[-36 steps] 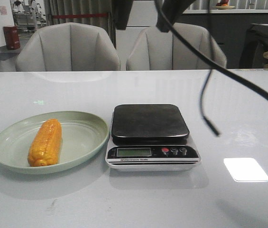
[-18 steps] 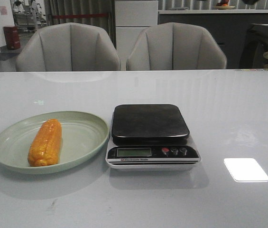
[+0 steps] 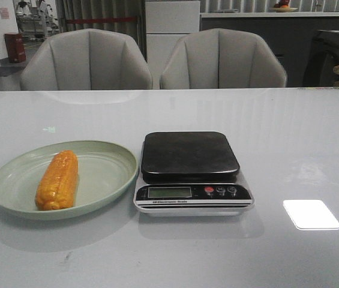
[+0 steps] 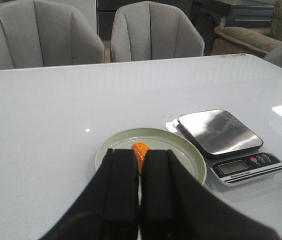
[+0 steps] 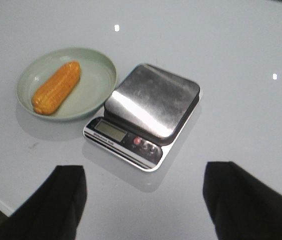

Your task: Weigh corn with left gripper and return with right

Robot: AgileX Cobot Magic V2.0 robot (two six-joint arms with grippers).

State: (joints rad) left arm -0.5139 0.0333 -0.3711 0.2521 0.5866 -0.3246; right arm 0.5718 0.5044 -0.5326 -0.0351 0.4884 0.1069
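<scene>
The orange-yellow corn (image 3: 57, 179) lies lengthwise in a pale green plate (image 3: 106, 174) at the table's front left. A kitchen scale (image 3: 189, 156) with a dark empty platform stands just right of the plate. Neither gripper shows in the front view. In the left wrist view my left gripper (image 4: 140, 165) is shut and empty, high above the table, with the corn's tip (image 4: 140, 150) showing behind its fingers. In the right wrist view my right gripper (image 5: 145, 185) is wide open and empty, high above the table in front of the scale (image 5: 150, 100); the corn (image 5: 57, 87) lies in the plate (image 5: 98, 80).
The scale's display and buttons (image 3: 217, 191) face the table's front edge. Two grey chairs (image 3: 85, 60) stand behind the white table. A bright light patch (image 3: 311, 214) lies on the table at the front right.
One second ago dark arm parts and a hanging cable showed at the top of the front view; they have moved out of it. The corn, plate and scale have not moved.
</scene>
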